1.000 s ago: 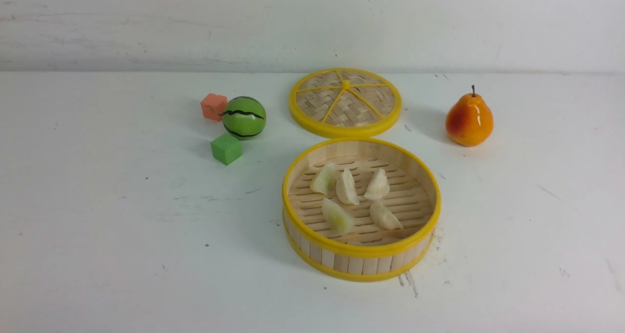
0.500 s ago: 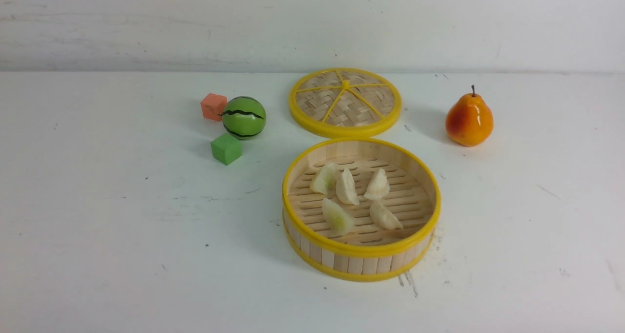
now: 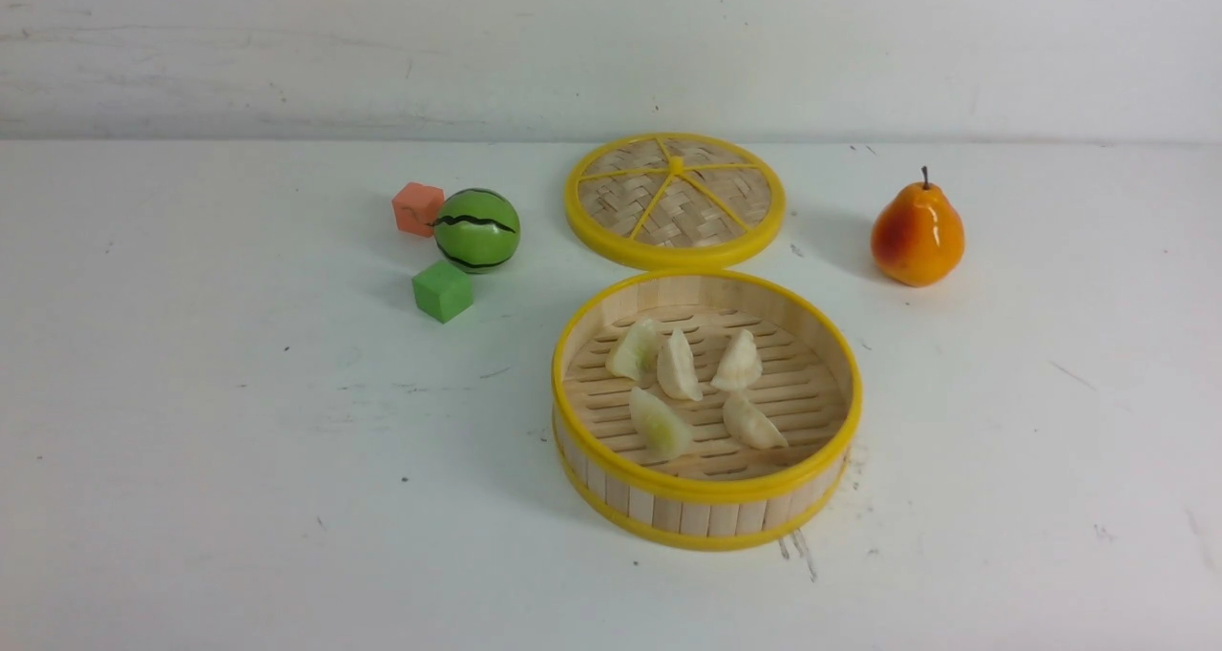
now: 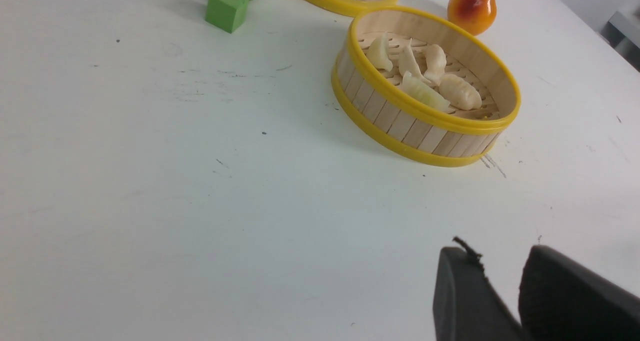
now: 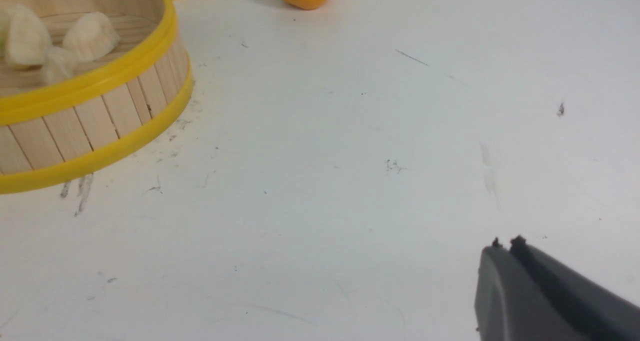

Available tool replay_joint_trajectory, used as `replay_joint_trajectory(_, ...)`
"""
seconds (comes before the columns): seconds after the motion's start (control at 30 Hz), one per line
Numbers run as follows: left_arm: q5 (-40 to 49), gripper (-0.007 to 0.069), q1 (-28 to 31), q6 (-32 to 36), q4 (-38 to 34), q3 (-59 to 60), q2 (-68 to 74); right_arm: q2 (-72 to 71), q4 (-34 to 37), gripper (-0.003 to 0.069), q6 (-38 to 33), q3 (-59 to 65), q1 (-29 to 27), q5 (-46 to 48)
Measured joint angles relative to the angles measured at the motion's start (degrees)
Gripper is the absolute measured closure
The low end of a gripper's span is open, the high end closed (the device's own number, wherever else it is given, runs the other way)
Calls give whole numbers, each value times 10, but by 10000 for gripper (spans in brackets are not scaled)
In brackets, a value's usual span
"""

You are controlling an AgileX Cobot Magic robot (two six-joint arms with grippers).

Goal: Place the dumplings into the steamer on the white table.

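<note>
The steamer (image 3: 706, 487) stands at the middle of the white table (image 3: 239, 441), lid off. Several dumplings (image 3: 679, 366) lie on its slatted floor, some cream-white, some pale green. Neither arm shows in the front view. In the left wrist view my left gripper (image 4: 500, 253) hovers over bare table well short of the steamer (image 4: 425, 131) and its dumplings (image 4: 422, 88); its jaws stand a little apart, empty. In the right wrist view my right gripper (image 5: 506, 243) is shut and empty, off to the side of the steamer (image 5: 100, 116), where dumplings (image 5: 90, 36) show over the rim.
The woven lid (image 3: 675, 199) lies flat just behind the steamer. An orange pear (image 3: 916, 234) stands at the back right. At the back left sit a green striped ball (image 3: 476, 229), an orange-red cube (image 3: 417, 208) and a green cube (image 3: 442, 290).
</note>
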Motion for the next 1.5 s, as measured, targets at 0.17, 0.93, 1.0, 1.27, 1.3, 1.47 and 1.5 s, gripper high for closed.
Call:
replay_joint_trajectory(0.17,-3,448,0,0,4,1,0,0,0,652,0,0,0,0)
replay_joint_trajectory(0.93,-455,638,359,188,-107,275,-24,0,-1,632,0,0,0,0)
replay_joint_trajectory(1.0,-435,638,378,183,-110,283,-24,0,-1,628,0,0,0,0)
replay_joint_trajectory(1.27,-297,638,386,177,-111,285,-24,0,-1,617,0,0,0,0)
replay_joint_trajectory(1.3,-288,638,386,183,-111,285,-24,0,-1,617,0,0,0,0)
replay_joint_trajectory(1.47,-276,638,386,204,-111,285,-24,0,-1,610,0,0,0,0)
replay_joint_trajectory(1.5,-276,638,386,204,-112,285,-24,0,-1,609,0,0,0,0)
